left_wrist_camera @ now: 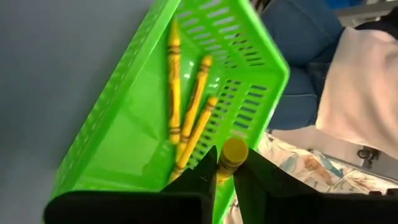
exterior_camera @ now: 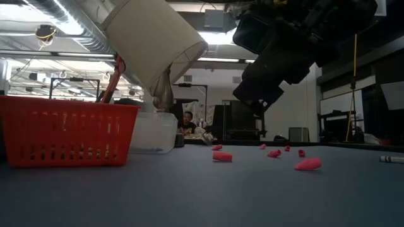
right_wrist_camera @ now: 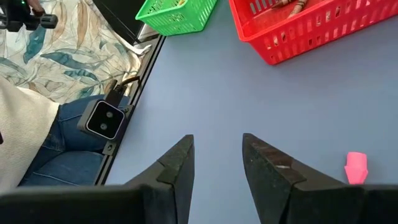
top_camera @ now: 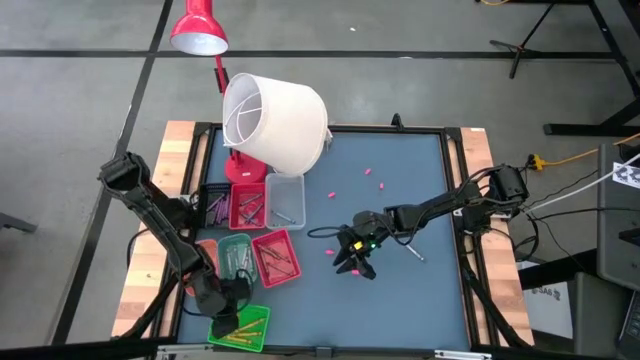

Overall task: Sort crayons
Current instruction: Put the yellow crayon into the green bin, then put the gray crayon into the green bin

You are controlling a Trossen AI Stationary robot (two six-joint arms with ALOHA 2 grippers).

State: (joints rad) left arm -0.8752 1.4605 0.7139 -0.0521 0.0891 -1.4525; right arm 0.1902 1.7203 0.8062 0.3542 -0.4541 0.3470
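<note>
Left gripper [left_wrist_camera: 225, 180] over the green slotted plastic tray [left_wrist_camera: 124, 118], fingers around a yellow wax crayon [left_wrist_camera: 231, 157]; right gripper [right_wrist_camera: 217, 163] parted, empty, mid-table.

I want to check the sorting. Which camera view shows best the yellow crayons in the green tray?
The left wrist view: three yellow crayons lie plainly in the green tray. The high view shows them tiny; the right wrist view shows only the tray; the low view shows neither.

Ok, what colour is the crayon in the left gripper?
Yellow crayon, between the left gripper fingers over the green tray; clearest in the left wrist view.
</note>
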